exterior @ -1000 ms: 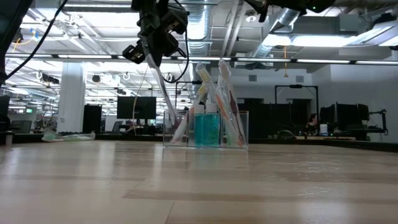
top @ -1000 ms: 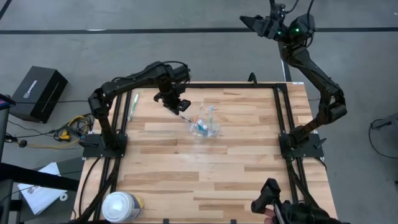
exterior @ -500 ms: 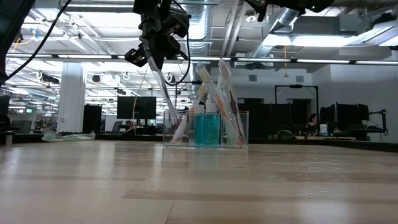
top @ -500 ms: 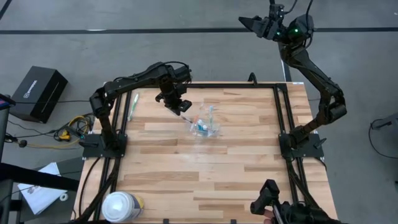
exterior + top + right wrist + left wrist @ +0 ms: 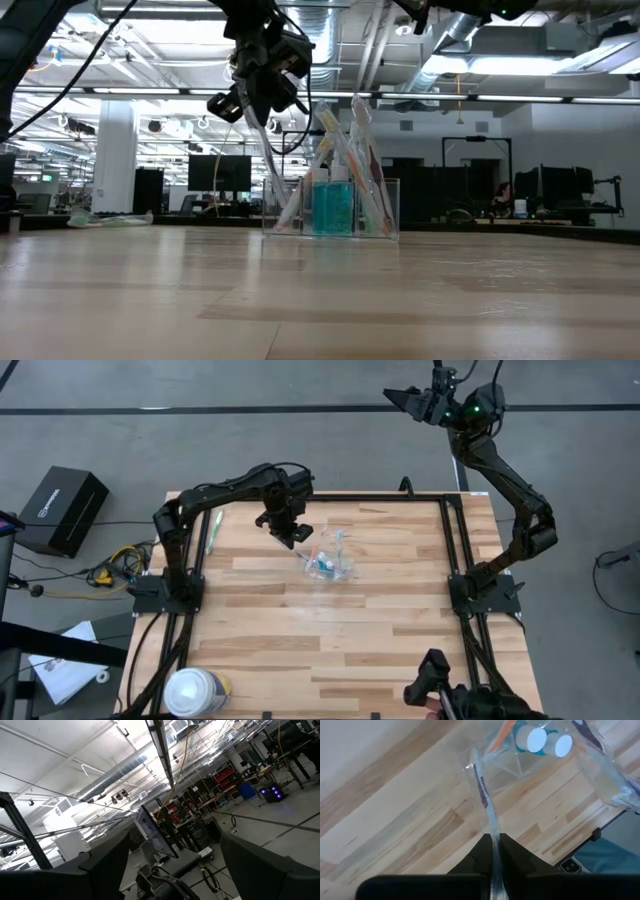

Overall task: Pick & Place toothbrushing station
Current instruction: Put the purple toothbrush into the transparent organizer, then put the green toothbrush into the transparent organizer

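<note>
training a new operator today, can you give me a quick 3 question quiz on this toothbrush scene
1. True or false: the left gripper has its jaws closed on a toothbrush.
2. Where is the green toothbrush? A) in the clear cup B) flat on the table near the left arm's base C) in the right gripper
3. Fill in: the two white-topped tubes stand inside the ____.

Key: 1 true; 2 B; 3 clear cup. The right gripper waits raised beyond the table's far edge.
</note>
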Robot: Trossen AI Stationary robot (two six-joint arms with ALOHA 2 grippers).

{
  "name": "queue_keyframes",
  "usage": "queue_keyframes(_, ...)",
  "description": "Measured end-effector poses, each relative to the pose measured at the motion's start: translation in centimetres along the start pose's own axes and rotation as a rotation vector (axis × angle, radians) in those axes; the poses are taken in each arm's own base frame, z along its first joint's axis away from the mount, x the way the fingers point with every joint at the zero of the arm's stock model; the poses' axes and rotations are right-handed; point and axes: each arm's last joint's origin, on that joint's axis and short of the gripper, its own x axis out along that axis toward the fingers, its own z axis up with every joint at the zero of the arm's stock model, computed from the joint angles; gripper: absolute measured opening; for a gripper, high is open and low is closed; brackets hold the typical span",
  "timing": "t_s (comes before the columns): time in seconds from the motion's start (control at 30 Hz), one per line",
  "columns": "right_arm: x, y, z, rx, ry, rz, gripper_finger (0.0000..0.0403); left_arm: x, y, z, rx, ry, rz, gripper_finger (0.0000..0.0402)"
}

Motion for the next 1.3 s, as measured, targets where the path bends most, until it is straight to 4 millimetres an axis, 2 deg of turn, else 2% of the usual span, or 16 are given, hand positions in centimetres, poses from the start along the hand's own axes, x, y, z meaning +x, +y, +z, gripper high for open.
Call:
queue_keyframes(0.17,0.0,0.0,0.0,0.0,0.002,0.001,0.0301,0.1,0.0,0.2,0.014,-0.004,-0.003,0.0014)
queue_keyframes(0.27,0.0,0.0,0.0,0.0,0.004,0.002,0.0301,0.1,0.0,0.3,0.022,-0.015,-0.01,0.0031)
queue_keyframes(0.37,0.0,0.0,0.0,-0.002,0.012,0.008,0.0301,0.0,-0.1,0.4,0.028,-0.021,-0.021,0.0067)
queue_keyframes(0.67,-0.1,0.0,0.0,-0.004,0.017,0.011,0.0301,0.1,-0.2,0.5,0.031,-0.039,-0.037,0.0208)
queue_keyframes(0.8,-0.1,0.0,0.0,-0.005,0.016,0.011,0.0301,0.0,-0.2,0.6,0.03,-0.044,-0.037,0.0249)
queue_keyframes(0.93,-0.1,0.0,0.0,-0.006,0.016,0.012,0.0301,-0.3,0.4,1.0,0.017,-0.066,-0.021,0.0261)
queue_keyframes(1.2,-0.1,0.0,0.0,-0.006,0.018,0.013,0.0301,-1.2,1.9,2.3,-0.009,-0.152,-0.026,0.0256)
queue_keyframes(1.3,-0.1,0.0,0.0,-0.006,0.018,0.013,0.0301,-2.1,2.3,2.8,-0.003,-0.216,-0.055,0.0256)
